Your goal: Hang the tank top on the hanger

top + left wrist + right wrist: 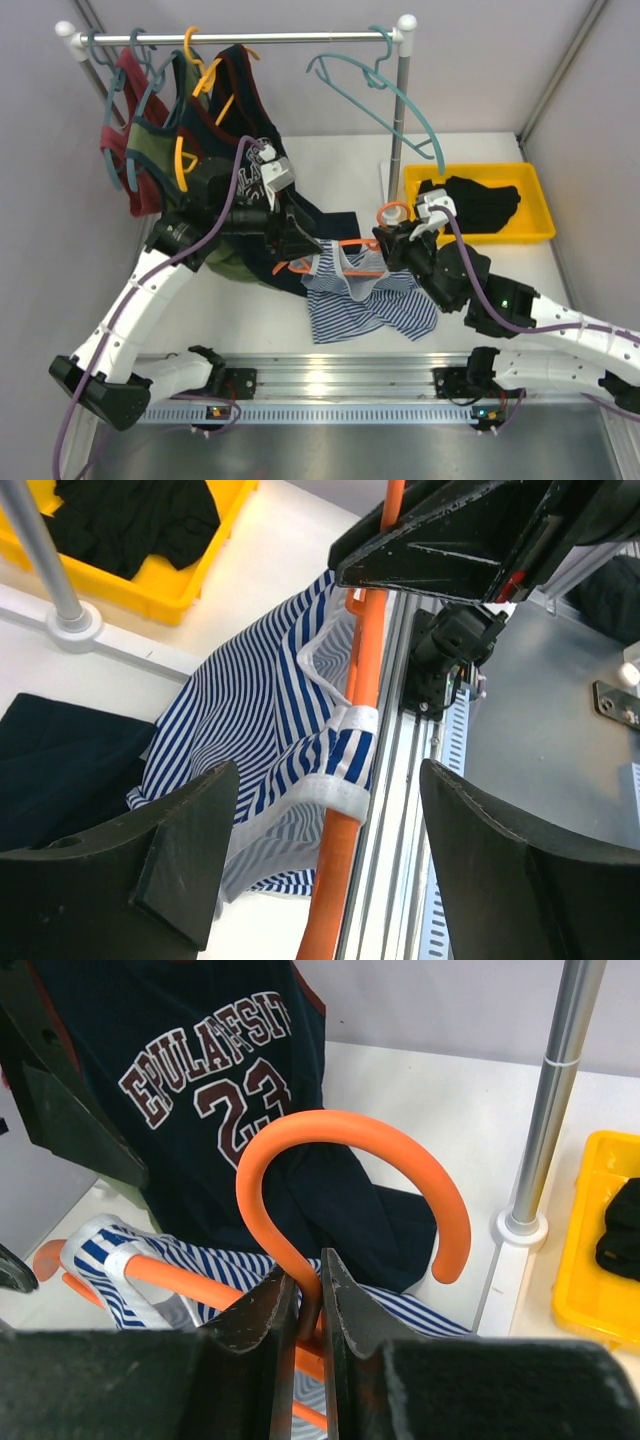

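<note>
The white worktop (250,310) carries a clothes rail (300,38) across its far side. From the rail hang several garments at the left and an empty teal hanger (390,105) towards the right. The biggest of the garments, a navy top (215,1090), reaches down behind the left arm. Only the right wrist view shows its full printed lettering and the number 23.

At the far right sits a yellow tray (545,205), which holds a crumpled black garment (480,205) and nothing else that can be seen. The top view shows the whole tray, while each wrist view catches only a corner of it.

The tank top (365,300) is at the middle of the worktop between the two arms, its striped body spread on the surface and its upper edge raised. The left wrist view shows what the top view blurs: pale trim bands looped around one arm of the hanger (365,660). The hanger is held off the surface.

The right gripper (308,1300) has its jaws clamped on the hanger's neck just below the hook. The left gripper (328,770) has its jaws wide apart. The orange bar and wrapped trim lie between them, touching neither jaw.
</note>
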{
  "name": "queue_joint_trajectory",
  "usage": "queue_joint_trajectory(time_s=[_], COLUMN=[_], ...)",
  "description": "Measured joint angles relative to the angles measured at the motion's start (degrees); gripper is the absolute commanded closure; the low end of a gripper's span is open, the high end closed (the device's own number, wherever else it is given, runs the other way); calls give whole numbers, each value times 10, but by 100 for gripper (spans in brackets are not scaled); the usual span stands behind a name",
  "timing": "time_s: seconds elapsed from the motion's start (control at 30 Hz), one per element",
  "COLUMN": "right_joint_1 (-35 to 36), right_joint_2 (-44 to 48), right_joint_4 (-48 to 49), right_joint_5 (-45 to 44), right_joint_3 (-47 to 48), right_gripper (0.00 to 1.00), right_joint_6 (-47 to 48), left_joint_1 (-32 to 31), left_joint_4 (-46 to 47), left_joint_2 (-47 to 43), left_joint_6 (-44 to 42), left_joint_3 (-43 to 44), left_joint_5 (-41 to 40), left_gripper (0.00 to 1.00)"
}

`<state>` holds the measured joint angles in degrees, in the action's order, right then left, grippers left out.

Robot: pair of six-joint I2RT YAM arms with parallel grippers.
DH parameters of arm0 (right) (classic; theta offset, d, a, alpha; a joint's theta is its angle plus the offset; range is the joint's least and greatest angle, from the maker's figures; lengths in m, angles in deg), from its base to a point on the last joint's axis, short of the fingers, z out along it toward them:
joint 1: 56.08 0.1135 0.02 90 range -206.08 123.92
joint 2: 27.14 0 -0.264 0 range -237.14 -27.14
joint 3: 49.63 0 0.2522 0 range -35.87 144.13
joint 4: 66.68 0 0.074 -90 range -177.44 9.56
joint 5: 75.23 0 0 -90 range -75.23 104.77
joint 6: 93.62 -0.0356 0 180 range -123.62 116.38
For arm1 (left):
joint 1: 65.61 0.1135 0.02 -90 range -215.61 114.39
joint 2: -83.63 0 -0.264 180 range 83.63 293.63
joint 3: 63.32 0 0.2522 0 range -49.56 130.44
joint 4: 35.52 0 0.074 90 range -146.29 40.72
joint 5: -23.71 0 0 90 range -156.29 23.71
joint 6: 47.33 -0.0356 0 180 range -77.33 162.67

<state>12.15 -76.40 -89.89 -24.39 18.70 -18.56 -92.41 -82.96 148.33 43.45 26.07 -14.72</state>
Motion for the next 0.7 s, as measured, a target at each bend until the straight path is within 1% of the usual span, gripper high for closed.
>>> queue_joint_trajectory(time_s=[0.17, 0.27, 0.4, 0.43, 0.5, 0.53, 0.6, 0.63, 0.67, 0.7], right_joint_1=[0, 0, 0, 0, 0, 0, 0, 0, 0, 0], right_joint_2=[0, 0, 0, -1, -3, -4, -7, -9, -12, -14], right_joint_4=[-2, -8, -16, -17, -19, -19, -21, -21, -21, -21], right_joint_5=[3, 5, 9, 10, 11, 12, 12, 11, 8, 3], right_joint_3=[0, 3, 15, 19, 26, 28, 30, 30, 30, 30], right_gripper=[100, 100, 100, 100, 100, 100, 100, 100, 100, 100], right_joint_6=[0, 0, 0, 1, 4, 4, 5, 6, 7, 8], left_joint_1=[-55, -87, -109, -111, -115, -116, -120, -121, -124, -129], left_joint_4=[-5, -13, -20, -22, -25, -25, -25, -25, -28, -30], left_joint_2=[19, 30, 40, 41, 42, 42, 42, 42, 42, 40], left_joint_6=[-23, -37, -50, -53, -56, -57, -58, -60, -63, -63], left_joint_3=[0, 0, 0, 0, 0, 0, 0, 0, 0, 0], left_joint_5=[-32, -64, -99, -106, -116, -120, -126, -124, -122, -118], left_gripper=[23, 26, 36, 44, 52, 66, 76, 84, 100, 100])
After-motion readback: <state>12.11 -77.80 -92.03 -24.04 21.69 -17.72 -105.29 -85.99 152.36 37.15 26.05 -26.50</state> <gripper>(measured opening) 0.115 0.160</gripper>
